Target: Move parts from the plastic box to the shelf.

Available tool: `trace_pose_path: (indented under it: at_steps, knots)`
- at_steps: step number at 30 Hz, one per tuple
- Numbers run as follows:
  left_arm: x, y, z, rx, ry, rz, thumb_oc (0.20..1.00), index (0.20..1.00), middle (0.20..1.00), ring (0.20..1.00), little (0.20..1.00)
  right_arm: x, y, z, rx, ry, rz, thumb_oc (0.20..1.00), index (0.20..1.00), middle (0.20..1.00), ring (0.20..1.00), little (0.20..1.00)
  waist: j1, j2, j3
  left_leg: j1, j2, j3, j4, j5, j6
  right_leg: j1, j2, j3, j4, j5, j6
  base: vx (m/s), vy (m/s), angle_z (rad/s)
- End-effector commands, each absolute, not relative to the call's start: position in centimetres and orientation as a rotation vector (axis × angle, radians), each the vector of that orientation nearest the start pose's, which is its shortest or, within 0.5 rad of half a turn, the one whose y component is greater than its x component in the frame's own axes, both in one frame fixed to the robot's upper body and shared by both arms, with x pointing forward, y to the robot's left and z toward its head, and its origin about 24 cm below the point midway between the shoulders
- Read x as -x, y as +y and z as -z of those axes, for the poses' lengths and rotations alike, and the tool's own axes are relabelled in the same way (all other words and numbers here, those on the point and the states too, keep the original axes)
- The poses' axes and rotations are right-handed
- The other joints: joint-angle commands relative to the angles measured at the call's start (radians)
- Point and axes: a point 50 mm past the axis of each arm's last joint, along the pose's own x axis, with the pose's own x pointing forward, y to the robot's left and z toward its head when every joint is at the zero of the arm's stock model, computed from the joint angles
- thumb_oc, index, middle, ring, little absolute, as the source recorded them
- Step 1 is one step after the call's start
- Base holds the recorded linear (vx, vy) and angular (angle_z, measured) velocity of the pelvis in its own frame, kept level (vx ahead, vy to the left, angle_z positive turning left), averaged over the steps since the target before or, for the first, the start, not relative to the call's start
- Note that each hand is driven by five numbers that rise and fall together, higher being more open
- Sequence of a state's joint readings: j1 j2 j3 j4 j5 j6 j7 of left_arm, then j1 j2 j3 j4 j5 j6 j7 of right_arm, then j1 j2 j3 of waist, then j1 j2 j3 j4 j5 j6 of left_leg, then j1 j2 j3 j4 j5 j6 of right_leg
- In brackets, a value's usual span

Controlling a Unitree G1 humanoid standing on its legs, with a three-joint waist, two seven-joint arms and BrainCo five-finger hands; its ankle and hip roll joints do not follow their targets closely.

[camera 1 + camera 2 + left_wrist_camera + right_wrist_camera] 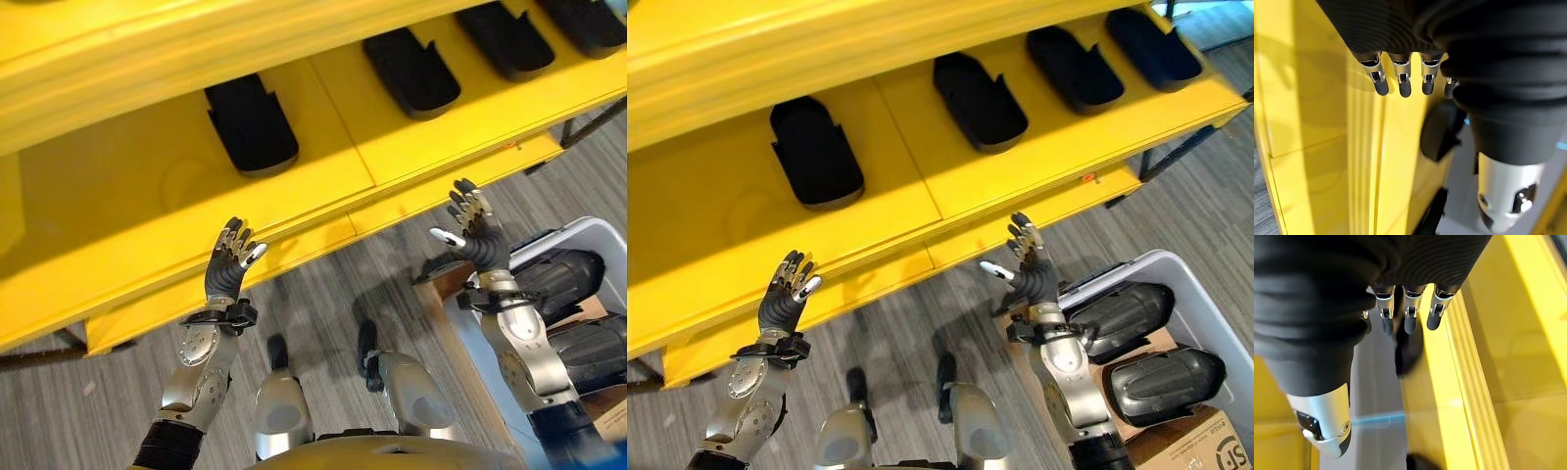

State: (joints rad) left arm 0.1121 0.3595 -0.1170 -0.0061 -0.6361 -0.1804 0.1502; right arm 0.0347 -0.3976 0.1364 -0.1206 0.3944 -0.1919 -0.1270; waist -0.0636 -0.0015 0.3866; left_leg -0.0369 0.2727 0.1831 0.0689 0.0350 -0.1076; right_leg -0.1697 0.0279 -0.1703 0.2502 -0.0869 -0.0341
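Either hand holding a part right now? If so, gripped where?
Nothing held. Left hand and right hand are both open and empty in front of the yellow shelf; two parts remain in the plastic box.

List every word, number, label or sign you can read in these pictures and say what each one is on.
No text can be read in full.
Brown cardboard box inside the grey plastic box: dark print on its corner, cut off at the picture's edge, not legible.
Yellow metal shelf: a small orange mark near its front edge, too small to read.
Black moulded parts on the shelf: no markings visible.
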Motion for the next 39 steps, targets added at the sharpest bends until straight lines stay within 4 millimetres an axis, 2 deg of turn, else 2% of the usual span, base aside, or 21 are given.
trace_pose_path:
  at_steps: [1,4,5,6,7,8,9,10,12,13,16,18,19,22,30,33,34,35,36,38,39]
  knots:
    - [-21.5,21.3,-2.8,0.233,0.008,-0.103,1.000,1.000,1.000,1.000,1.000,-23.6,-20.0,-9.5,0.011,-0.288,-0.027,1.000,1.000,1.000,1.000,1.000,0.015,0.001,-0.057,-0.081,0.060,-0.066,-0.087,0.232,-0.010,0.015,-0.017,0.028,0.038,-0.069,0.060,-0.02,-0.140,-0.17]
    - [-21.3,21.1,-2.4,0.242,0.023,-0.103,1.000,1.000,1.000,1.000,1.000,-23.1,-20.7,-9.0,0.038,-0.261,-0.011,1.000,1.000,1.000,1.000,1.000,0.014,0.005,-0.071,-0.088,0.037,-0.110,-0.065,0.235,-0.002,0.039,-0.010,0.051,-0.020,-0.047,0.053,-0.01,-0.092,-0.22]
    - [-21.3,21.1,-2.4,0.239,0.020,-0.102,1.000,1.000,1.000,1.000,1.000,-23.2,-20.5,-8.5,0.037,-0.237,-0.023,1.000,1.000,1.000,1.000,1.000,0.025,-0.002,-0.069,-0.107,-0.023,-0.194,-0.011,0.216,0.014,0.065,-0.012,0.073,-0.075,-0.026,0.050,-0.02,-0.095,-0.34]
    - [-21.3,21.0,-2.4,0.241,0.021,-0.101,1.000,1.000,1.000,1.000,1.000,-23.4,-20.4,-8.4,0.041,-0.234,-0.028,1.000,1.000,1.000,1.000,1.000,0.030,-0.007,-0.069,-0.119,-0.056,-0.232,0.013,0.202,0.021,0.079,-0.010,0.083,-0.102,-0.014,0.050,-0.01,-0.071,-0.35]
    - [-21.3,21.0,-2.4,0.241,0.021,-0.101,1.000,1.000,1.000,1.000,1.000,-23.4,-20.4,-8.4,0.041,-0.235,-0.028,1.000,1.000,1.000,1.000,1.000,0.028,-0.005,-0.071,-0.124,-0.055,-0.235,0.014,0.204,0.021,0.077,-0.009,0.081,-0.105,-0.010,0.050,-0.01,-0.080,-0.33]
    - [-21.5,20.8,-2.4,0.242,0.021,-0.090,1.000,1.000,1.000,1.000,1.000,-23.7,-20.2,-8.3,0.034,-0.224,-0.037,1.000,1.000,1.000,1.000,1.000,0.034,-0.017,-0.072,-0.144,-0.142,-0.275,0.062,0.145,0.037,0.095,-0.013,0.095,-0.150,0.012,0.050,0.02,-0.055,-0.35]
    - [-21.3,20.7,-2.3,0.238,0.023,-0.081,1.000,1.000,1.000,1.000,1.000,-23.6,-19.9,-8.2,0.030,-0.215,-0.065,1.000,1.000,1.000,1.000,1.000,0.037,-0.024,-0.079,-0.139,-0.260,-0.289,0.097,0.035,0.069,0.113,-0.013,0.114,-0.191,0.042,0.060,0.04,-0.041,-0.29]
    - [-21.2,20.6,-2.2,0.244,0.025,-0.076,1.000,1.000,1.000,1.000,1.000,-23.6,-19.8,-8.1,0.022,-0.209,-0.072,1.000,1.000,1.000,1.000,1.000,0.035,-0.022,-0.087,-0.134,-0.301,-0.291,0.089,0.016,0.082,0.112,-0.008,0.122,-0.207,0.056,0.064,0.05,0.021,-0.31]
    - [-21.2,20.6,-2.2,0.244,0.025,-0.076,1.000,1.000,1.000,1.000,1.000,-23.5,-19.8,-8.0,0.022,-0.209,-0.072,1.000,1.000,1.000,1.000,1.000,0.037,-0.022,-0.086,-0.132,-0.301,-0.289,0.091,0.013,0.083,0.116,-0.009,0.123,-0.210,0.057,0.065,0.05,0.052,-0.36]
    - [-20.8,20.9,-2.3,0.242,0.019,-0.086,1.000,1.000,1.000,1.000,1.000,-24.1,-18.9,-7.8,0.023,-0.196,-0.104,1.000,1.000,1.000,1.000,1.000,0.060,-0.007,-0.111,-0.140,-0.434,-0.361,0.054,0.012,0.115,0.103,0.029,0.169,-0.226,0.079,0.079,0.11,0.105,-0.46]
    - [-20.5,20.8,-2.1,0.251,0.030,-0.090,1.000,1.000,1.000,1.000,1.000,-24.4,-18.0,-7.8,0.017,-0.199,-0.136,1.000,1.000,1.000,1.000,1.000,0.057,-0.008,-0.135,-0.086,-0.427,-0.371,-0.014,0.021,0.138,0.109,0.043,0.194,-0.224,0.082,0.087,0.10,0.102,-1.17]
    - [-20.6,20.9,-2.2,0.253,0.025,-0.093,1.000,1.000,1.000,1.000,1.000,-24.5,-17.8,-7.9,0.006,-0.200,-0.138,1.000,1.000,1.000,1.000,1.000,0.056,-0.010,-0.143,-0.072,-0.423,-0.365,-0.040,0.026,0.138,0.113,0.044,0.202,-0.224,0.079,0.086,0.08,0.096,-0.62]
    - [-20.6,20.9,-2.0,0.248,0.033,-0.091,1.000,1.000,1.000,1.000,1.000,-24.4,-17.8,-7.9,-0.024,-0.199,-0.132,1.000,1.000,1.000,1.000,1.000,0.048,-0.009,-0.157,-0.057,-0.404,-0.334,-0.059,0.029,0.134,0.122,0.038,0.195,-0.230,0.075,0.087,0.07,0.088,-0.30]
    - [-20.3,20.9,-2.0,0.240,0.043,-0.089,1.000,1.000,1.000,1.000,1.000,-24.3,-17.3,-7.8,-0.027,-0.188,-0.155,1.000,1.000,1.000,1.000,1.000,0.051,-0.011,-0.168,-0.023,-0.403,-0.324,-0.078,0.018,0.150,0.146,0.033,0.207,-0.238,0.076,0.093,0.08,0.093,-0.14]
    - [-20.0,21.0,-1.5,0.231,0.076,-0.088,1.000,1.000,1.000,1.000,1.000,-24.1,-16.7,-7.9,-0.037,-0.185,-0.185,1.000,1.000,1.000,1.000,1.000,0.041,-0.011,-0.170,0.001,-0.400,-0.260,-0.062,-0.021,0.176,0.134,0.033,0.270,-0.190,0.079,0.116,0.02,0.113,-0.26]
    - [-20.4,21.2,-1.9,0.210,0.064,-0.083,1.000,1.000,1.000,1.000,1.000,-24.6,-16.0,-8.5,-0.041,-0.212,-0.205,1.000,1.000,1.000,1.000,1.000,0.038,-0.007,-0.141,-0.026,-0.387,-0.212,-0.035,-0.030,0.185,0.058,0.038,0.282,-0.106,0.079,0.136,-0.14,0.088,-0.49]
    - [-20.6,22.0,-2.4,0.204,0.045,-0.121,1.000,1.000,1.000,1.000,1.000,-25.2,-14.8,-9.0,-0.061,-0.235,-0.230,1.000,1.000,1.000,1.000,1.000,0.087,0.006,-0.119,-0.041,-0.337,-0.131,-0.024,-0.047,0.171,0.030,-0.071,0.042,-0.067,0.048,0.152,-0.17,0.051,-0.78]
    - [-20.6,22.0,-2.4,0.204,0.045,-0.121,1.000,1.000,1.000,1.000,1.000,-25.2,-14.8,-9.0,-0.062,-0.235,-0.230,1.000,1.000,1.000,1.000,1.000,0.086,0.006,-0.119,-0.044,-0.337,-0.132,-0.023,-0.046,0.171,0.029,-0.071,0.041,-0.068,0.049,0.152,-0.12,0.036,-2.26]
    - [-20.1,22.2,-2.2,0.218,0.054,-0.134,1.000,1.000,1.000,1.000,1.000,-25.3,-14.3,-9.0,-0.068,-0.237,-0.243,1.000,1.000,1.000,1.000,1.000,0.094,0.020,-0.128,-0.032,-0.301,-0.082,-0.035,-0.054,0.162,0.057,-0.163,-0.081,-0.075,0.052,0.141,0.01,0.003,-2.48]
    - [-19.8,22.3,-1.9,0.219,0.077,-0.140,1.000,1.000,1.000,1.000,1.000,-25.5,-14.3,-9.3,-0.060,-0.243,-0.246,1.000,1.000,1.000,1.000,1.000,0.091,0.021,-0.132,-0.006,-0.286,-0.046,-0.041,-0.075,0.165,0.066,-0.266,-0.055,-0.107,0.140,0.173,0.00,-0.043,-1.65]
    - [-19.8,22.3,-1.9,0.216,0.076,-0.137,1.000,1.000,1.000,1.000,1.000,-25.5,-14.2,-9.3,-0.057,-0.243,-0.246,1.000,1.000,1.000,1.000,1.000,0.092,0.020,-0.133,-0.004,-0.283,-0.031,-0.040,-0.081,0.162,0.066,-0.302,-0.068,-0.132,0.174,0.188,-0.02,-0.052,-0.63]
